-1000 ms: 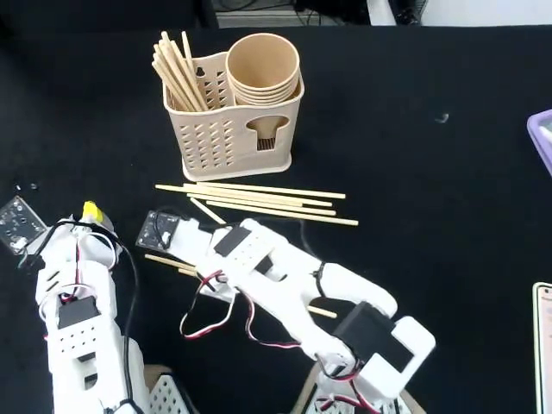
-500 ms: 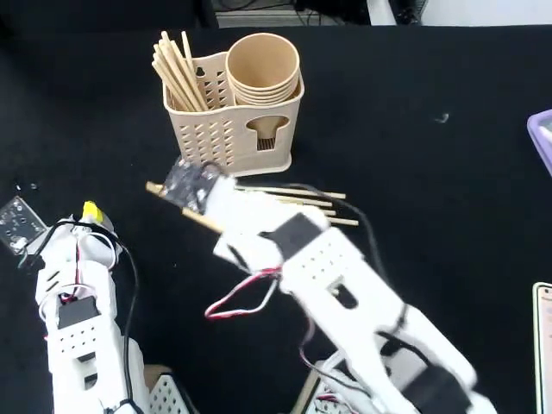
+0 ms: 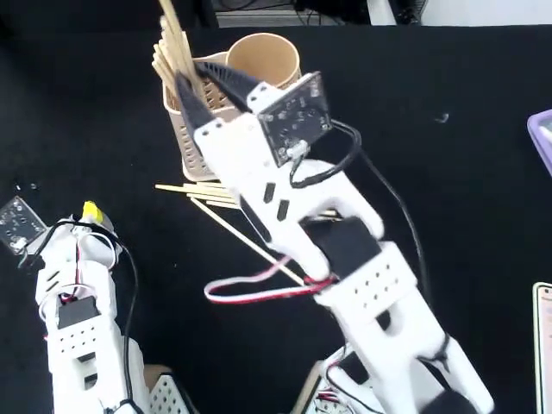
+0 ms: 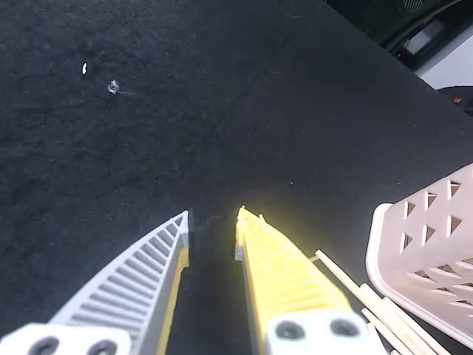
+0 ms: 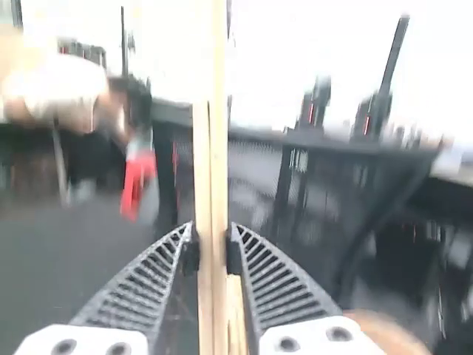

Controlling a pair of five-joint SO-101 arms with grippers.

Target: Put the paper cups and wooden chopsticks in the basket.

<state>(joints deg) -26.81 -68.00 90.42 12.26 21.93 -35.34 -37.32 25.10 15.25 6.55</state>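
Partly, the right claw (image 3: 188, 71) hides the basket (image 3: 183, 147), gripping chopsticks (image 3: 172, 30).

right gripper (image 5: 211, 228) clamped, left gripper (image 4: 213, 215) parted

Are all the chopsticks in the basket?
No, several chopsticks lie on the table in front of the basket.

Black table cover (image 3: 457, 216): spread beneath the right pincer (image 3: 188, 72). Purple container edge (image 3: 542, 138): seen well off to that pincer's right. White specks (image 4: 111, 86): noted on the cover ahead of the left pincer (image 4: 213, 220).
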